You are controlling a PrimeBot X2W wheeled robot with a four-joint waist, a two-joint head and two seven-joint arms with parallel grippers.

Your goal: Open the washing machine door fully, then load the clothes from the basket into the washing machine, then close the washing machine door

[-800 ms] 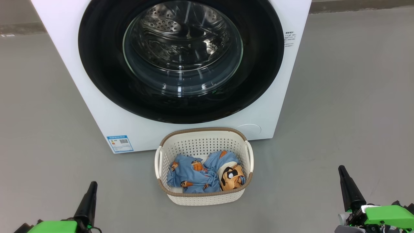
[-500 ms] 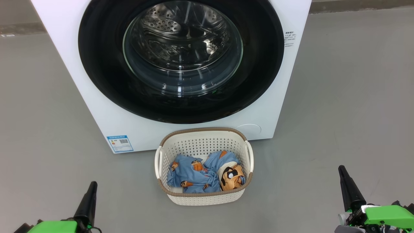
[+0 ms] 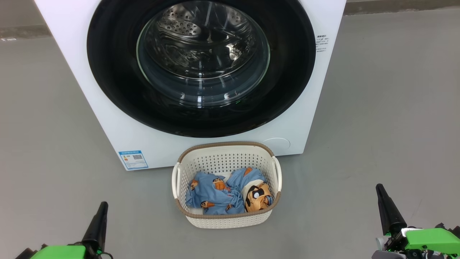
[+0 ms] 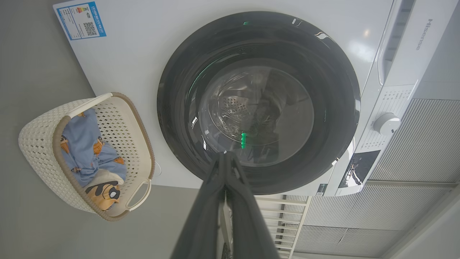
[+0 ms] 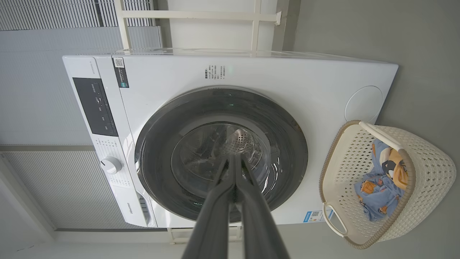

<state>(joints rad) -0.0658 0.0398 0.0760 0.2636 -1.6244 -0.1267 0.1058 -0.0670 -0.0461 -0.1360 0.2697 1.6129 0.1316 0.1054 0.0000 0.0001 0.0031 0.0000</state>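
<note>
Grey floor [image 3: 54, 108] carries all items. Left claw [image 3: 103, 205] and right claw [image 3: 379, 187] sit low at either side, both clenched and holding nothing. Between and beyond them, the basket [image 3: 226, 162] holds blue printed clothes [image 3: 215, 196]. Just behind it stands the washing machine [image 3: 118, 136], with the washing machine door [image 3: 111, 72] shut.

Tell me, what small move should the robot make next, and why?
Probably lift one gripper toward the black rim of the washing machine door to start pulling it open. That door looks closed, the clothes lie in the basket, and the left gripper and right gripper are shut, low and short of the washing machine.
</note>
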